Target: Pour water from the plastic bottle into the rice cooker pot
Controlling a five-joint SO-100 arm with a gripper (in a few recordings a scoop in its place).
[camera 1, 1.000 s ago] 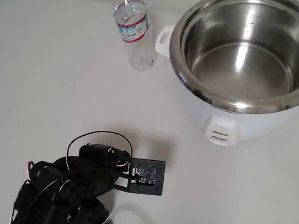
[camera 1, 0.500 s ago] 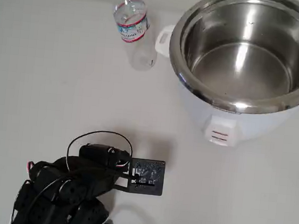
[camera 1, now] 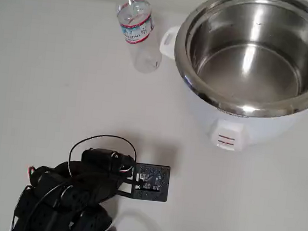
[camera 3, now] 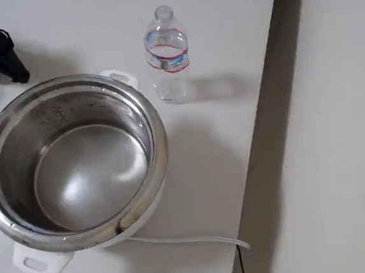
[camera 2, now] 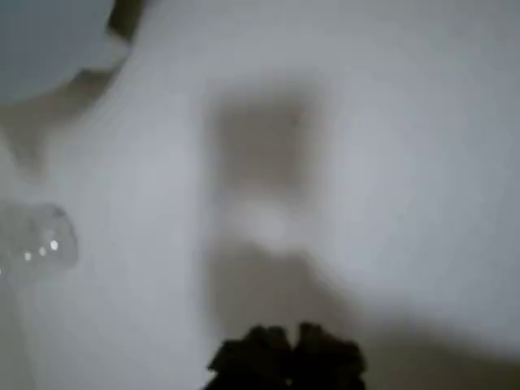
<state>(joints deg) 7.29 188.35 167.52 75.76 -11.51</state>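
- Though the wrist view is badly blurred, the gripper (camera 2: 286, 357) shows as a dark blob at bottom centre; its fingers are shut.
- Bottle (camera 1: 136, 30) stands upright at top centre overhead, just left of the pot (camera 1: 257, 49), no cap on it.

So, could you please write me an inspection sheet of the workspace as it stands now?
Surface: white table, bare around the items.
Job's things: plastic bottle upright, uncapped, beside the cooker handle; rice cooker pot seated in the white cooker body, no lid on it.
Clutter: nothing seen.
Grippers: gripper low over the table, far from the bottle; it is shut.
Cables: black loop on the arm; white cord from the cooker.
Surroundings: table edge with floor beyond.
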